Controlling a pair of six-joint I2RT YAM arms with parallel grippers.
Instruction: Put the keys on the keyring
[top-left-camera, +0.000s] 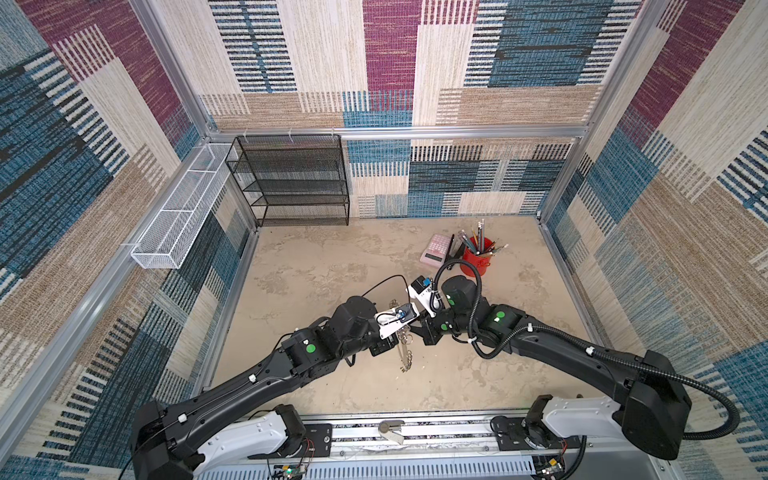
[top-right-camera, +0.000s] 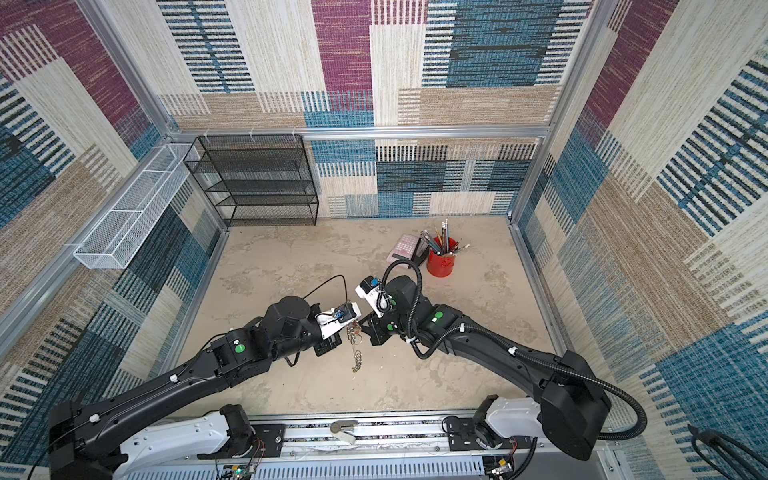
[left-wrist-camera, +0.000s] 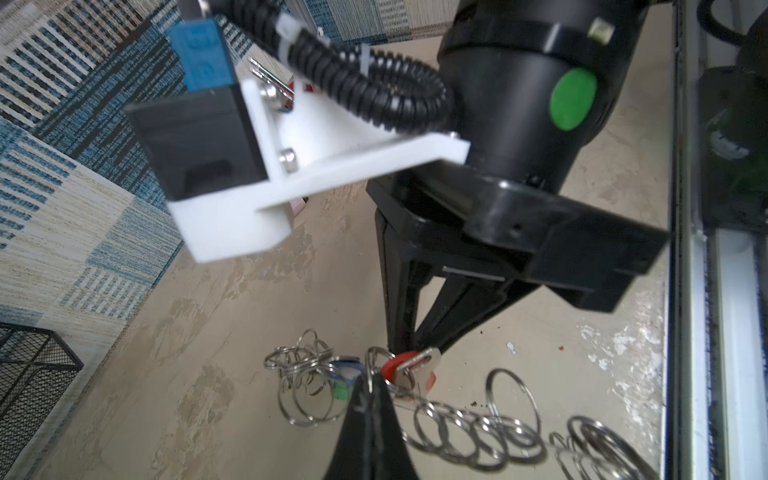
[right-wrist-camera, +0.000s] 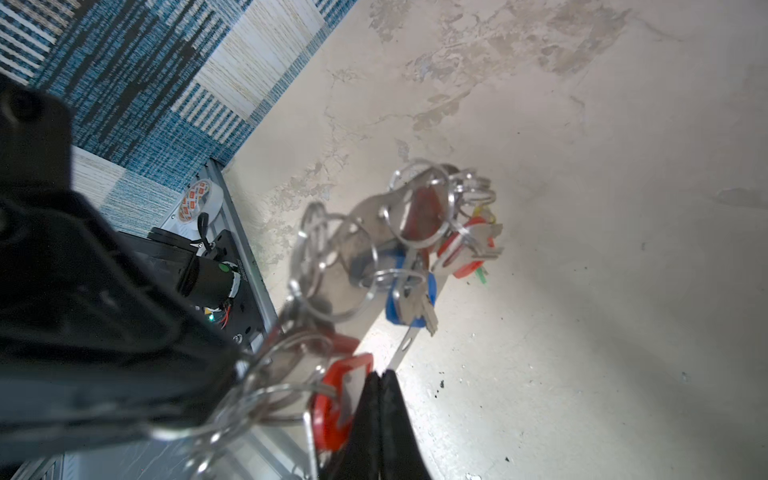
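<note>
With the left gripper (left-wrist-camera: 371, 390) clenched on the keyring (right-wrist-camera: 361, 224), the right gripper (right-wrist-camera: 380, 380) pinches a red-tagged key (right-wrist-camera: 328, 407), which likely next needs working onto a split ring.

pincers (left-wrist-camera: 370, 385) (right-wrist-camera: 380, 376) 2 | keyring (top-left-camera: 404, 355) 1 | keys (right-wrist-camera: 411, 307) count unclear | shelf (top-left-camera: 291, 178) 1 | basket (top-left-camera: 178, 220) 1 | cup (top-left-camera: 477, 259) 1 | calculator (top-left-camera: 435, 249) 1

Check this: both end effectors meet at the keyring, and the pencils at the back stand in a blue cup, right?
No: the cup holding the pencils is red, not blue, as both top views show. The left end effector and the right end effector do meet at the keyring.
</note>
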